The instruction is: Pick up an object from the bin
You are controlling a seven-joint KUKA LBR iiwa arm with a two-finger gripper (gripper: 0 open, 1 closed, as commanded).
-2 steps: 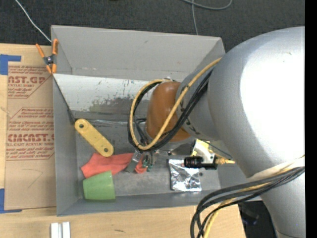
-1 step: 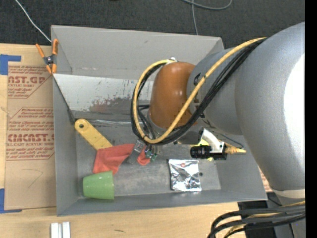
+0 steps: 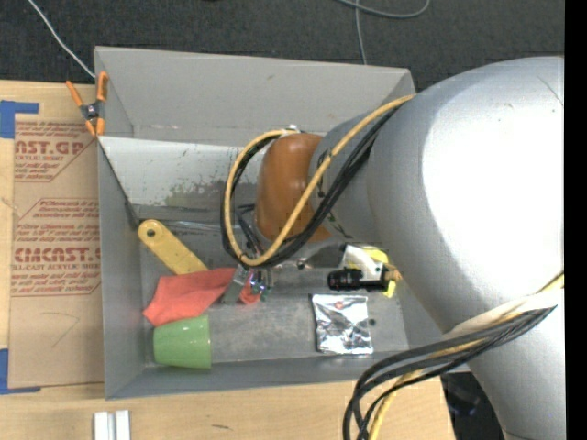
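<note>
Gripper low, red cloth just to its left; open or closed, I cannot tell. Likely the grasp step: next calls for closing on the cloth, then lifting.

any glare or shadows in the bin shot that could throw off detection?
Camera view: the crinkled foil packet throws patchy bright highlights; the arm's pale shell reflects light broadly; the arm seems to shade the bin floor around the gripper; the green cup and red cloth look evenly lit, with no glare.
</note>
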